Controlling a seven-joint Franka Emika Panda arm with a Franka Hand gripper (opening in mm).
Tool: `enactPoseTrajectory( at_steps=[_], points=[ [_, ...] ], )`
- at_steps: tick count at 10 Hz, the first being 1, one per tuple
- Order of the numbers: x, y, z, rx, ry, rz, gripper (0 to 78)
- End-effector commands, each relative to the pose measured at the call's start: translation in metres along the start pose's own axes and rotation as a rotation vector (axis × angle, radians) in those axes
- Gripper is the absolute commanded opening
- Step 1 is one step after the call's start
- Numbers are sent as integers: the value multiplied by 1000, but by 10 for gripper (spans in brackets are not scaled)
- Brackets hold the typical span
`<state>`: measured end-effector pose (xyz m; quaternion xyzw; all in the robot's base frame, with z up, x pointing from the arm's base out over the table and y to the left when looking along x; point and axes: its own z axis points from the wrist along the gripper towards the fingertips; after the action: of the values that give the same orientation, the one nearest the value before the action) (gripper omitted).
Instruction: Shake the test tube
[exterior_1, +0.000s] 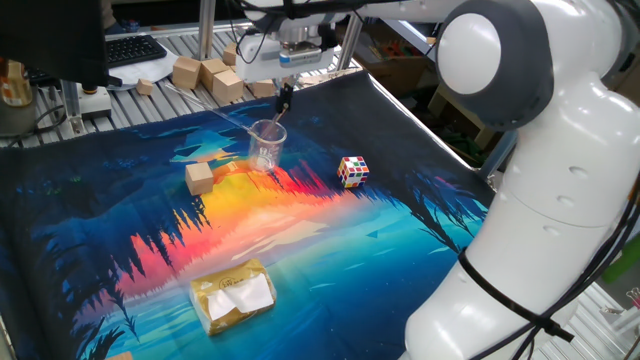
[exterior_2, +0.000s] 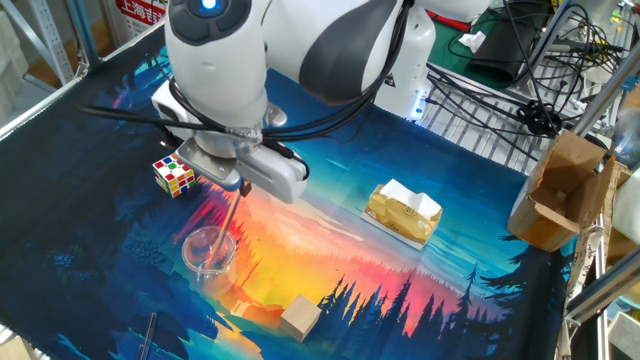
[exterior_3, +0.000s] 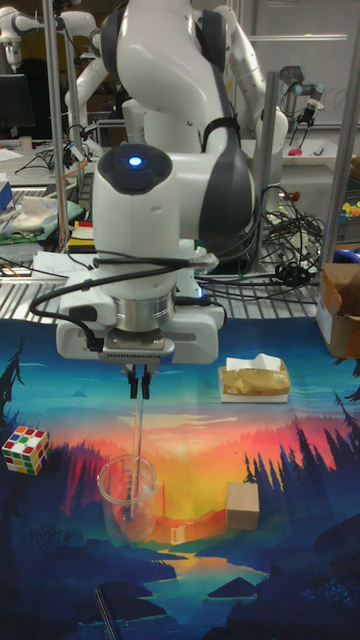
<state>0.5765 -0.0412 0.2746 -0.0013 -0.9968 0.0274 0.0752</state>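
Observation:
The test tube (exterior_3: 138, 440) is a thin see-through tube that hangs almost upright. My gripper (exterior_3: 139, 378) is shut on its top end. The tube's lower end stands inside the clear glass beaker (exterior_3: 130, 495) on the mat. In one fixed view the gripper (exterior_1: 284, 97) sits just above and behind the beaker (exterior_1: 267, 145), and the test tube (exterior_1: 276, 120) slants down into it. In the other fixed view the gripper (exterior_2: 243, 185) holds the test tube (exterior_2: 231, 222) over the beaker (exterior_2: 210, 252).
On the mat lie a Rubik's cube (exterior_2: 175, 174), a wooden block (exterior_2: 300, 316), a tissue pack (exterior_2: 403, 212) and a dark thin rod (exterior_2: 147, 335) at the near edge. Several wooden blocks (exterior_1: 210, 75) sit behind the mat. A cardboard box (exterior_2: 560, 190) stands off to the side.

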Motion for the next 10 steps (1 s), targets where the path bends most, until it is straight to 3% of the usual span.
enactPoseTrajectory(
  at_steps=[1, 7, 10],
  points=[
    [-3, -1, 9, -4, -27, -6, 11],
    [-7, 3, 29, -9, -81, -7, 11],
    [-9, 4, 34, -9, -81, -16, 11]
  ],
)
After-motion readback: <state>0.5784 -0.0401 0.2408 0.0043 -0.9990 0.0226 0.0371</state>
